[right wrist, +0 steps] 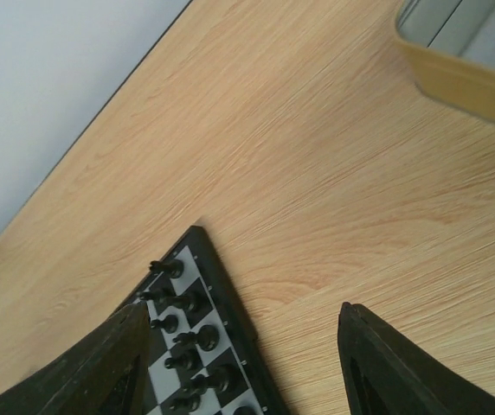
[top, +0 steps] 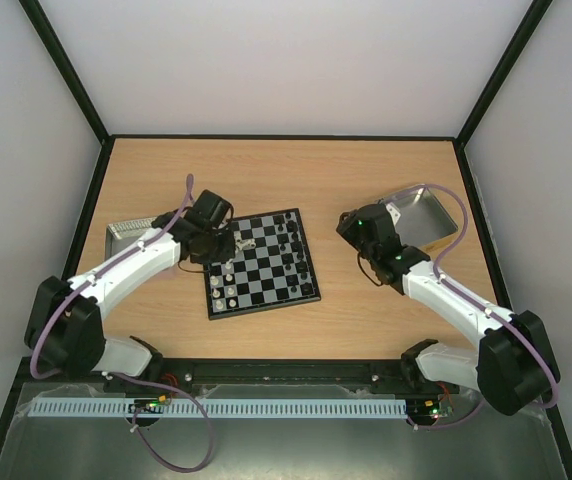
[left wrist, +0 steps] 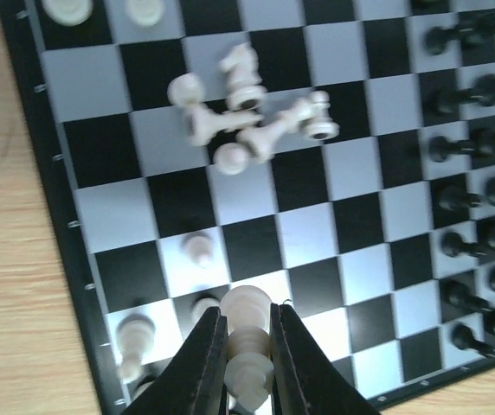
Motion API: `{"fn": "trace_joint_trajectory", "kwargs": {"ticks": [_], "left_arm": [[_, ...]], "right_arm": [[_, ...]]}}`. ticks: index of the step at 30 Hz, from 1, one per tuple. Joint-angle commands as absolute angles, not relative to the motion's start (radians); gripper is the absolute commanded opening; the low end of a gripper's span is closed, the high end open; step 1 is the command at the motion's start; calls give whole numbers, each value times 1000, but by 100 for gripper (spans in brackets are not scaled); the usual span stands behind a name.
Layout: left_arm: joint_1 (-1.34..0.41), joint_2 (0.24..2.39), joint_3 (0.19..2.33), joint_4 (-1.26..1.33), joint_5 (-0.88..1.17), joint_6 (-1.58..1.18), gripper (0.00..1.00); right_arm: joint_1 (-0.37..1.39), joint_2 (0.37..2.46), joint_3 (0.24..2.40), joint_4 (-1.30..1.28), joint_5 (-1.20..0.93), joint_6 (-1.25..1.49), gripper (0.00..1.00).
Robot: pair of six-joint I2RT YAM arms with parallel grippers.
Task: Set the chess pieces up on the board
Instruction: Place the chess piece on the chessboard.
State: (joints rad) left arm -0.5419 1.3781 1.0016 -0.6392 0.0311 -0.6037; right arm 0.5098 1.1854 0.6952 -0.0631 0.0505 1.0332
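Jaws of the left gripper (left wrist: pixel 247 322) were pressed together on one tiny cream-white chess piece (left wrist: pixel 247 356), held over the left edge of the small square chessboard with black and light grey checks (left wrist: pixel 360 226). A few cream-white pieces (left wrist: pixel 197 249) stood just beside it on the edge squares. Farther along the board, a cluster of toppled cream-white pieces (left wrist: pixel 249 121) lay touching one another. The tiny black chessmen (left wrist: pixel 468 201) stood in rows along the opposite edge. The right gripper (right wrist: pixel 243 318) hung with its two fingers spread wide and nothing between them, above the light wooden table (right wrist: pixel 317 173) just beside the board's black-piece side. A rectangular silver metal tin (top: pixel 428 214) sat behind it, and another silver tin (top: pixel 126 232) lay left of the board.
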Motion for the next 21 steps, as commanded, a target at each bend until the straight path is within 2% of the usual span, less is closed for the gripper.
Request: {"fn": "trace_joint_trajectory", "kwargs": {"ticks": [1, 21], "left_arm": [[-503, 1415, 1022, -746, 4, -581, 9], [-420, 1536, 970, -701, 4, -538, 9]], "right_arm": [[508, 1173, 732, -99, 149, 944, 58], [508, 1211, 751, -92, 98, 927, 58]]}}
